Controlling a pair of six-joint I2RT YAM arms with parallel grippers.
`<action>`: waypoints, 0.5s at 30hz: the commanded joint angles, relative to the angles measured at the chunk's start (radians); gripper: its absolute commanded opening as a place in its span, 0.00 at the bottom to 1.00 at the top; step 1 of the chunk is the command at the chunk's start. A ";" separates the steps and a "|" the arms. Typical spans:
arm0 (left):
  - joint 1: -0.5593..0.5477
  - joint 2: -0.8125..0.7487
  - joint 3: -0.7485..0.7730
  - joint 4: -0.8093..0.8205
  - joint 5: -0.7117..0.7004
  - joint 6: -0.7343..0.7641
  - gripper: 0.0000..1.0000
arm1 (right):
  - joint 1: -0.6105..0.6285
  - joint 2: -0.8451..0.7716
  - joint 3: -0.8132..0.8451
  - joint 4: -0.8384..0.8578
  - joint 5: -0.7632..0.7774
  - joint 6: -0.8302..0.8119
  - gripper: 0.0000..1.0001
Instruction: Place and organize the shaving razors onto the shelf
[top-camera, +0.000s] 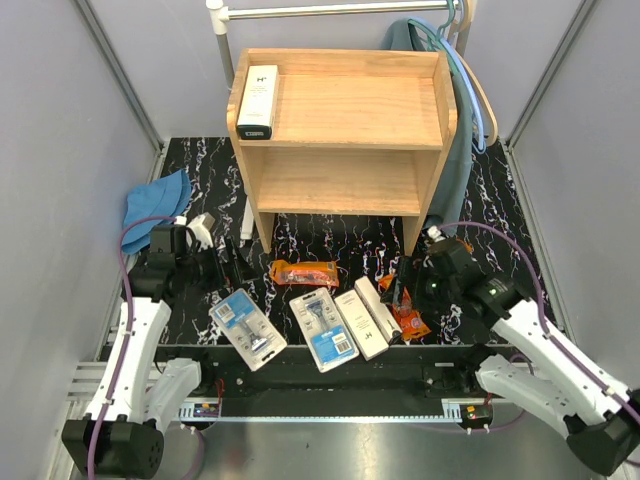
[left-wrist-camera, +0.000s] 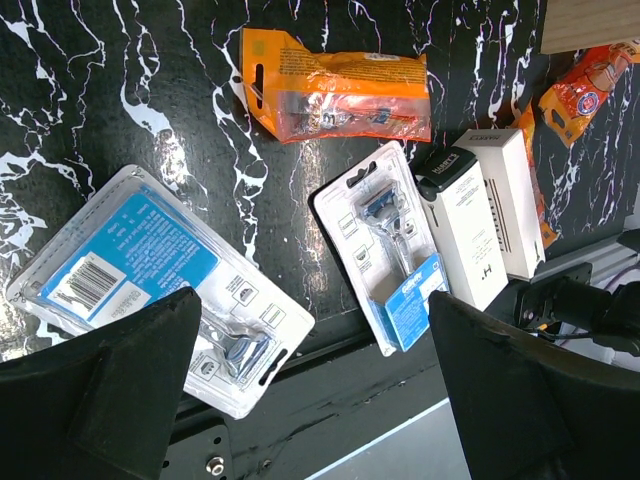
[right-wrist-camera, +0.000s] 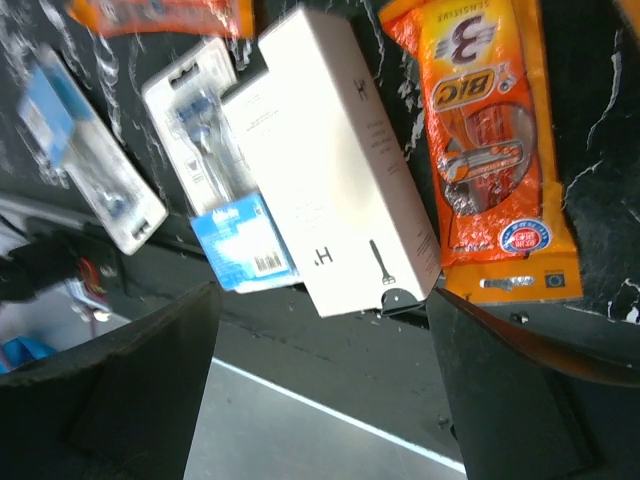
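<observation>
white box (right-wrist-camera: 330, 160) beyond spread right fingers (right-wrist-camera: 120, 390), seemingly untouched

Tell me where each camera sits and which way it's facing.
Top external: above, behind the bases, looking down at the shelf; left arm and right arm show.
Left wrist: on the left arm, facing down; open left pincer at the bottom.
Right wrist: on the right arm, facing down; open right pincer at the bottom.
Shared: both wrist views show the white boxes and a blister card.

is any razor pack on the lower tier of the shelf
No, the only pack on the shelf is a white box lying at the left end of the top tier.
</observation>
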 joint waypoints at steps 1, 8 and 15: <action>0.003 -0.003 0.000 0.029 0.042 -0.013 0.99 | 0.172 0.089 0.051 0.048 0.218 0.077 0.94; 0.003 -0.028 -0.022 0.027 0.062 -0.040 0.99 | 0.381 0.295 0.131 0.042 0.404 0.093 0.96; 0.003 -0.052 -0.045 0.029 0.077 -0.052 0.99 | 0.391 0.370 0.123 0.088 0.443 0.047 0.95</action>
